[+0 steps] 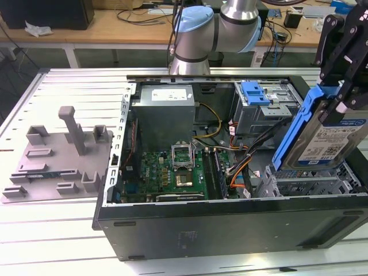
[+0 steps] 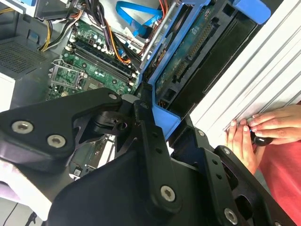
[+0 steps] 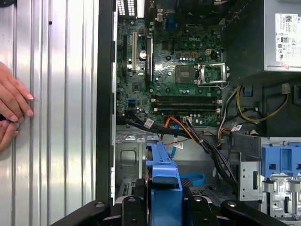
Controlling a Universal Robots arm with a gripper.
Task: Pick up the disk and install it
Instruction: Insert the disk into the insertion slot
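Your gripper (image 1: 340, 102) is clamped on disk (image 1: 325, 141) at its upper end. Disk hangs over computer case (image 1: 230, 230), at exterior view's right. Long axis steeply tilted, lower end pointing down into case, label face toward exterior camera.

A silver tabletop (image 1: 52, 230) made of long, parallel ribbed metal slats runs across the exterior view. Two things lie directly on it. At 9 o'clock sits a flat grey plastic fixture plate (image 1: 57, 155) with several upright posts, the tallest near its middle. From the centre out to 3 o'clock lies a black computer case (image 1: 230, 230), on its side with its open face up. It is just beside the plate, though contact between them cannot be told. In the first wrist view, a person's hand (image 3: 11, 106) rests its fingertips on the slats, near the case's black wall.
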